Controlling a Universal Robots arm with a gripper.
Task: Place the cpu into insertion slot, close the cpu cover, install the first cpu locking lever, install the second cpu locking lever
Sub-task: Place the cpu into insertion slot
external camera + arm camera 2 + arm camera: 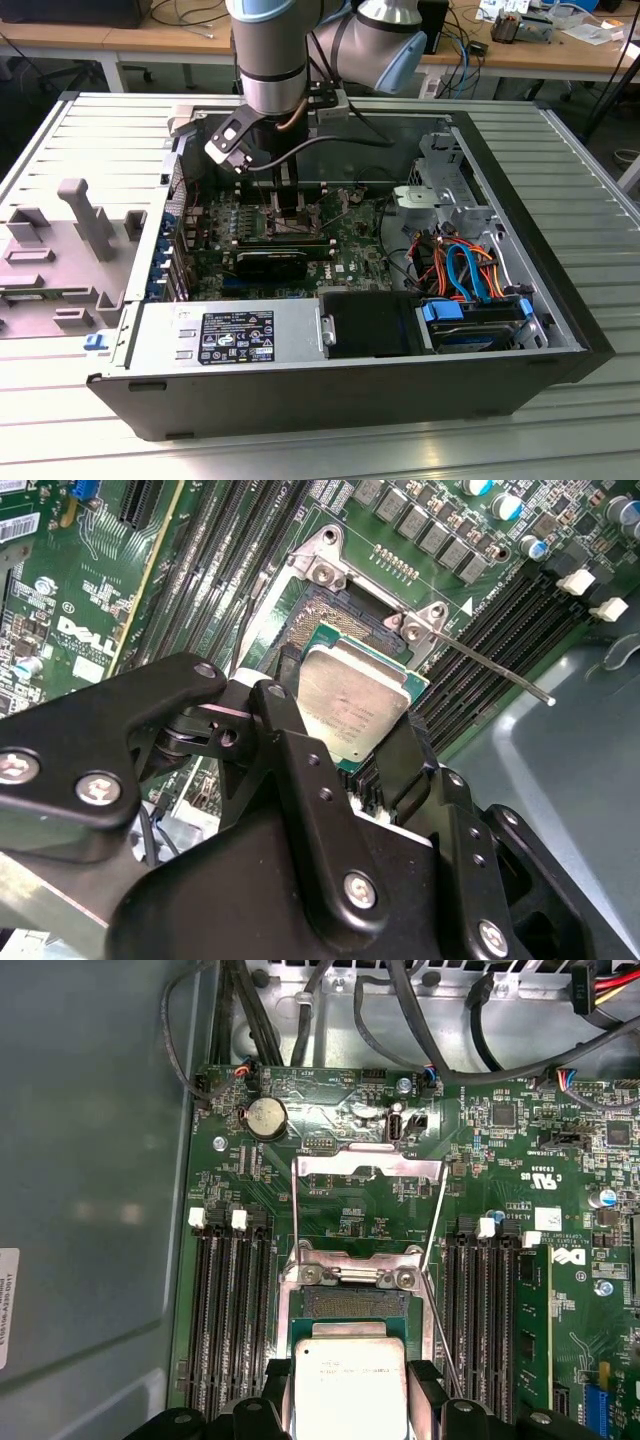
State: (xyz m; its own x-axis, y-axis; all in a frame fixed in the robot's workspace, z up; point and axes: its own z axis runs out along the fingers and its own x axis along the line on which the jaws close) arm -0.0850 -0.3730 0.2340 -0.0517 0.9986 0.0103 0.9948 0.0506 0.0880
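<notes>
chip [350, 1385] gripped flat by opposite edges in tool [350, 1405], which is closed on it. chip sits over socket [355, 1303], offset away from socket's flipped-open cover [366, 1167]; bare pins show on that cover side. edges look square with socket's rim.

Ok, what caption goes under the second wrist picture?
The tool gripping the cpu over the open insertion slot on the green motherboard.

Silver arm [272, 60], black screw-studded jaws
</notes>
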